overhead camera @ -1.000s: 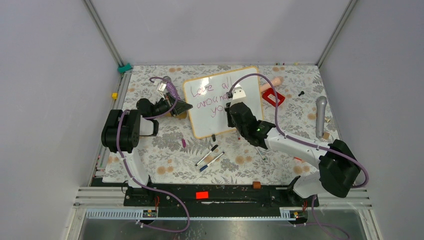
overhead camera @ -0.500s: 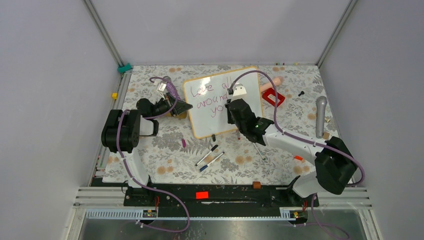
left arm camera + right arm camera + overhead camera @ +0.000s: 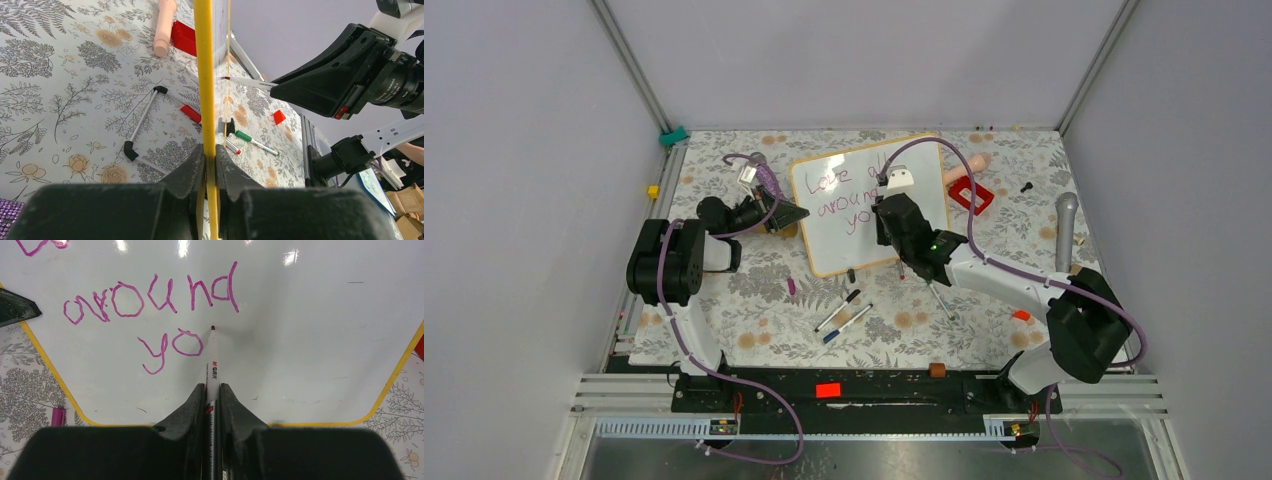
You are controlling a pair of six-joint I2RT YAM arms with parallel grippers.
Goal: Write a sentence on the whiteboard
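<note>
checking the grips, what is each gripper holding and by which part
The right gripper is shut on the marker, by its barrel behind the tip. The left gripper pinches the whiteboard by its frame edge.

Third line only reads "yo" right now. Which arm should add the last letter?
Right. The right end effector is shut on the marker, its tip just right of the "yo" of the sentence. The left end effector is clamped on the whiteboard frame and holds no pen.
</note>
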